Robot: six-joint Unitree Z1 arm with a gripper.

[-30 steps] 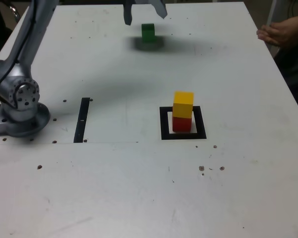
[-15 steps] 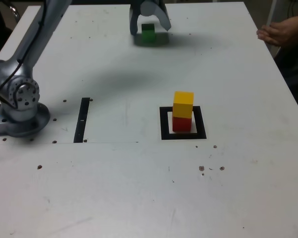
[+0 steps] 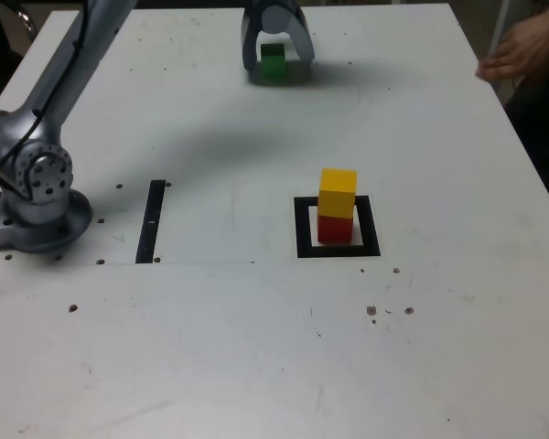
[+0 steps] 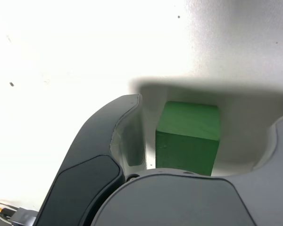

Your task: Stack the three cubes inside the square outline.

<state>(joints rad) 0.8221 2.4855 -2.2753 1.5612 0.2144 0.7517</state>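
Since the earlier frames, the arm has moved down and the gripper has come to straddle the green cube; the person's hand has shifted slightly too. The two cubes at the outline have not moved.

Largest is the white table, marked with small dark specks. Over it the arm reaches from its base, at the exterior view's left, to the far edge. The gripper is open, its fingers spread on either side of the green cube; in the wrist view a gap shows between each finger and the cube, so nothing is grasped. The hand is at the exterior view's right edge, well apart from the cubes.

Next in size, the black square outline lies flat, its inside white. The black strip lies between the base and the outline, apart from both.

Smallest are the cubes. The red cube sits inside the outline, with the yellow cube stacked on it. The green cube rests on the table near its far edge, well away from the outline.
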